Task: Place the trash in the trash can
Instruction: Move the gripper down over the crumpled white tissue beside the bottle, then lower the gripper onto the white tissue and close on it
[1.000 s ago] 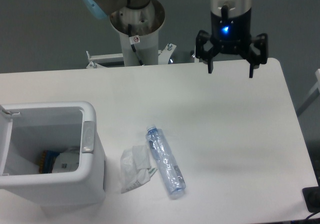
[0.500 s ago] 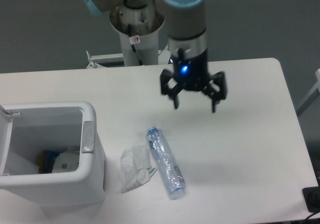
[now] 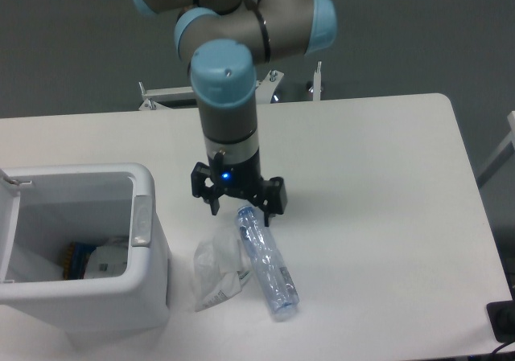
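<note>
1. You are in the approach step: the gripper (image 3: 238, 206) hangs over the cap end of the bottle (image 3: 266, 262), fingers spread wide and holding nothing
2. The bottle lies flat on the table (image 3: 378, 184), running from its capped end under the gripper down toward the near edge; whether the fingers touch it or sit just above it cannot be told from this view
3. The wrapper (image 3: 217, 271) lies crumpled just beside the bottle on its left, touching or nearly so, between the bottle and the trash can (image 3: 143, 289)
4. The trash can stands at the left end of the table with its lid swung open; some items already lie at the bottom
5. Next, I judge, you need the fingers around the crumpled wrapper before you close; the crushed, slick plastic may twist or slip, so grip toward the middle and not the edge
6. Mind the bottle: a low right finger could snag it
</note>
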Controlling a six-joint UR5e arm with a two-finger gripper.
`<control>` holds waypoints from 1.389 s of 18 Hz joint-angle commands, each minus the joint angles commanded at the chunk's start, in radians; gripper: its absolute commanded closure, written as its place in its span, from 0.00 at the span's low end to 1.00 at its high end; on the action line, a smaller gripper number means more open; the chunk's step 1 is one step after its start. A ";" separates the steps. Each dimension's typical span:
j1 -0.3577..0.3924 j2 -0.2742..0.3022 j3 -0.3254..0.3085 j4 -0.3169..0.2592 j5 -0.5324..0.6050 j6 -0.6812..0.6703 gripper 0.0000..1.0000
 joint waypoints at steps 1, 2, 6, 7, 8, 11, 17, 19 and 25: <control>0.002 -0.008 -0.025 0.034 -0.044 0.006 0.00; 0.002 -0.021 -0.045 0.054 -0.069 0.020 0.00; -0.003 -0.100 -0.066 0.108 -0.069 0.031 0.00; -0.003 -0.106 -0.068 0.109 -0.069 0.031 0.00; -0.003 -0.114 -0.066 0.109 -0.068 0.031 0.00; -0.003 -0.129 -0.063 0.118 -0.066 0.031 0.00; -0.005 -0.143 -0.057 0.146 -0.062 0.020 0.82; -0.005 -0.140 -0.051 0.148 -0.048 -0.007 1.00; -0.005 -0.137 -0.045 0.146 -0.043 -0.017 1.00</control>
